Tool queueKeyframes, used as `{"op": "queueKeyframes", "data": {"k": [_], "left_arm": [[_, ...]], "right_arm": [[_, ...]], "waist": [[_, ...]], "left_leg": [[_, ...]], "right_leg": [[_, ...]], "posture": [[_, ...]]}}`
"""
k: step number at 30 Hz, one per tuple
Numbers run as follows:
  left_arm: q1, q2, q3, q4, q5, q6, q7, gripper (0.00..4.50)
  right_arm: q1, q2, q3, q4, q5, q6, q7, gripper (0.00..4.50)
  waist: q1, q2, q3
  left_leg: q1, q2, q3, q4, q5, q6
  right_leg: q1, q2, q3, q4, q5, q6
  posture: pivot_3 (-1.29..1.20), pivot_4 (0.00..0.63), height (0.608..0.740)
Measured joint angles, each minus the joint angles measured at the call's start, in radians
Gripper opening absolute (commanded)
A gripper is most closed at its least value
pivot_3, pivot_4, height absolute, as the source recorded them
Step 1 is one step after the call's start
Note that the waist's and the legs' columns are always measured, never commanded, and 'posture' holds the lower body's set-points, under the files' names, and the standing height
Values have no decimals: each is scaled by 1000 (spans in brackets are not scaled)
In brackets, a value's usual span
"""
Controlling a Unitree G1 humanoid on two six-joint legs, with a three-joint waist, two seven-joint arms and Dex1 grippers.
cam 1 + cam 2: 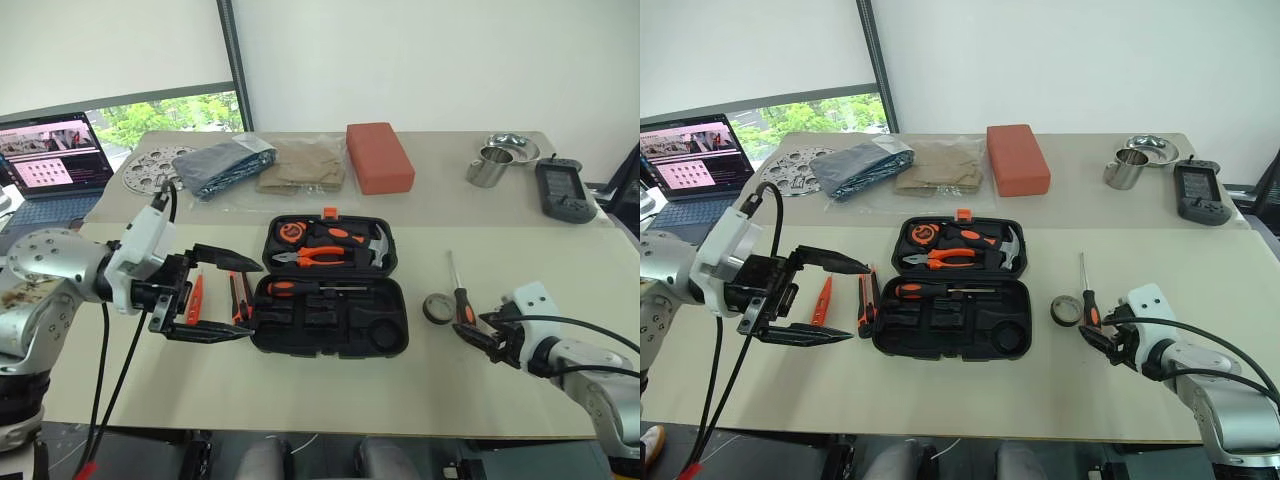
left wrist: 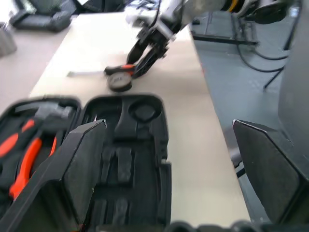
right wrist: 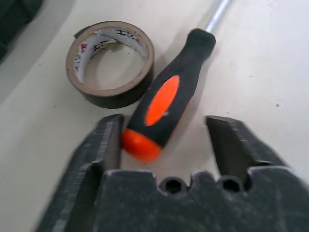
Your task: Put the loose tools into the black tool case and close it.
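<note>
Black tool case [image 1: 952, 290] lies open mid-table, a loose screwdriver [image 3: 169, 99] straddled by the right gripper [image 3: 164, 133].

The case is moulded black plastic with an orange latch; its far half holds pliers and a hammer, and one long screwdriver [image 1: 940, 291] lies along the hinge side of its near half. To its left lie the small orange screwdriver [image 1: 822, 300] and utility knife [image 1: 866, 300], under the left gripper [image 1: 825, 297], whose fingers are spread wide and empty. The right wrist view shows what the head views blur: one finger touches the orange handle butt, the other stands apart, not clamped; the tape roll [image 3: 110, 63] sits just beside the handle.
</note>
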Motion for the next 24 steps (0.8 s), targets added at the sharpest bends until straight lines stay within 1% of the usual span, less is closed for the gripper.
{"op": "queueKeyframes", "data": {"k": [2, 3, 8, 12, 14, 17, 20, 23, 24], "left_arm": [[-5, 0, -1, 0, 0, 0, 2, 4500], [-5, 0, -2, 1, 0, 0, 2, 4500], [-15, 2, 6, 20, -9, 10, 5, 4500], [-26, 14, 45, 47, -39, 45, 29, 4500], [-12, 25, 74, 60, -45, 65, 43, 4500], [36, 38, 115, 87, -44, 75, 56, 4500], [85, 53, 161, 107, -43, 83, 67, 4500], [148, 74, 221, 130, -32, 78, 67, 4500], [161, 77, 230, 137, -27, 74, 64, 4500]], "right_arm": [[5, 0, -3, -1, -4, 0, -8, 1054], [9, 0, -8, -3, -5, 0, -11, 872], [22, -4, -60, -5, -9, 0, -15, 872], [17, -15, -106, -2, -20, -8, -17, 872], [-1, -18, -107, 3, -29, -49, -1, 872], [-44, -48, -96, -7, -28, -127, 61, 872], [-103, -101, -4, -19, -39, -232, 177, 872], [-238, -127, 197, 10, -114, -386, 314, 872], [-269, -126, 239, 28, -130, -415, 341, 872]], "waist": [[-1, 0, 0], [-1, 0, 0], [0, 0, 0], [-3, 0, 0], [-8, 1, 1], [-13, 3, 2], [-18, 3, 3], [-28, 1, 4], [-28, 1, 5]], "left_leg": [[0, 0, 0, 0, 0, 0], [0, 0, 0, 0, 0, 0], [0, 0, 0, 0, 0, 0], [0, 0, 0, 0, 0, 0], [1, 0, 0, 0, 0, 0], [2, 0, 0, 0, 0, 0], [2, 1, 0, 0, 0, 0], [4, 2, 0, 0, 0, 0], [4, 2, 0, 0, 0, 0]], "right_leg": [[0, 0, 0, 0, 0, 0], [0, 0, 0, 0, 0, 0], [0, 1, 0, 0, 0, 0], [0, 1, 0, 0, 0, 0], [0, 1, 1, 1, 0, 0], [0, 1, 1, 1, 0, 1], [0, 3, 1, 2, -1, 1], [0, 4, 1, 2, -1, 1], [0, 4, 1, 1, -1, 1]], "posture": [[0, 150, 740], [0, 150, 740], [0, 150, 740], [0, 150, 740], [0, 150, 740], [0, 150, 740], [0, 150, 740], [0, 150, 740], [0, 150, 740]]}}
